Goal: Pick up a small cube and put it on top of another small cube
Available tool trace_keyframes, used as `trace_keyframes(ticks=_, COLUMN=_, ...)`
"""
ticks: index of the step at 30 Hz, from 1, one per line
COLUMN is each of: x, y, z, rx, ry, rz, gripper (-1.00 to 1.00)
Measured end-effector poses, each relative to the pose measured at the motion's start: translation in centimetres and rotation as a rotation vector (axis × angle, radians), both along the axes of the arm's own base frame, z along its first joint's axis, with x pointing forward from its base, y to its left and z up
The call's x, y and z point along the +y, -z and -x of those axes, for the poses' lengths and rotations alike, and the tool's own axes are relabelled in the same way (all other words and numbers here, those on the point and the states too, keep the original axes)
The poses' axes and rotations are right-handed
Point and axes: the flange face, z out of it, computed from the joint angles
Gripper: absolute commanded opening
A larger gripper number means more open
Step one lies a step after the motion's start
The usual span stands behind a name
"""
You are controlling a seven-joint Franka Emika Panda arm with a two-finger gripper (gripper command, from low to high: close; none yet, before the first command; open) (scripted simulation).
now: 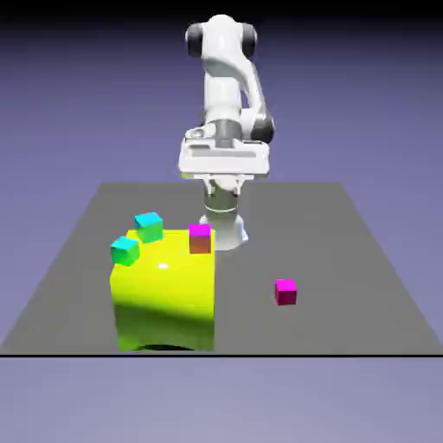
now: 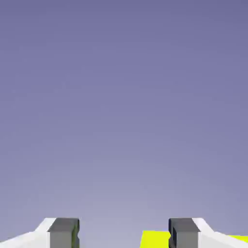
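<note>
In the exterior view, the white arm (image 1: 227, 95) is rising at the twelve o'clock edge of the grey table (image 1: 346, 251), folded back on itself, with the gripper (image 1: 221, 180) hanging high over the far part of the table. Its fingers are too small here to tell their spacing. The big yellow cube (image 1: 164, 290) is sitting toward seven o'clock of the table's middle. The cube with a magenta top and orange-brown side (image 1: 200, 238) is resting on the yellow cube's top, at its two o'clock corner. Two teal-and-green cubes are also sitting on that top: one (image 1: 149, 226) near the eleven o'clock corner, the other (image 1: 125, 250) at the nine o'clock edge. The all-magenta small cube (image 1: 285, 292) is lying on the table by itself, at about three o'clock from the yellow cube and well apart from it, far from the gripper.

In the hand view, the gripper (image 2: 124, 233) is showing its two grey fingertips (image 2: 63, 232) at the six o'clock edge, standing wide apart with nothing between them. Only the blue-violet backdrop is filling the picture above them. A patch of the yellow cube (image 2: 155, 239) is peeking in at about five o'clock, just beside the inner edge of one tip.
</note>
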Motion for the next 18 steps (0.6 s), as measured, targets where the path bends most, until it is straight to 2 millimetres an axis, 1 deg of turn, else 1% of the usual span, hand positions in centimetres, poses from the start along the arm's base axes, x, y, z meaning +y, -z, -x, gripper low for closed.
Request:
trace_keyframes(ticks=4, x=5.1, y=6.0, z=-1.0, rx=0.207, ry=-0.26, rz=0.226, gripper=0.0)
trace_keyframes(ticks=8, x=9.7, y=12.3, z=-0.4, rx=0.401, ry=-0.544, rz=0.419, gripper=0.0)
trace_keyframes(ticks=11, x=13.0, y=16.7, z=0.9, rx=0.532, ry=-0.77, rz=0.542, gripper=0.0)
trace_keyframes(ticks=12, x=14.0, y=18.0, z=1.5, rx=0.572, ry=-0.848, rz=0.58, gripper=0.0)
trace_keyframes(ticks=13, x=15.6, y=19.4, z=2.5, rx=0.605, ry=-0.94, rz=0.62, gripper=0.0)
trace_keyframes(ticks=14, x=15.9, y=20.6, z=2.9, rx=0.645, ry=-1.005, rz=0.648, gripper=0.0)
trace_keyframes(ticks=15, x=16.7, y=21.8, z=3.6, rx=0.678, ry=-1.081, rz=0.678, gripper=0.0)
trace_keyframes(ticks=16, x=18.4, y=22.9, z=4.9, rx=0.702, ry=-1.181, rz=0.717, gripper=0.0)
trace_keyframes(ticks=18, x=19.8, y=24.9, z=6.4, rx=0.755, ry=-1.336, rz=0.768, gripper=0.0)
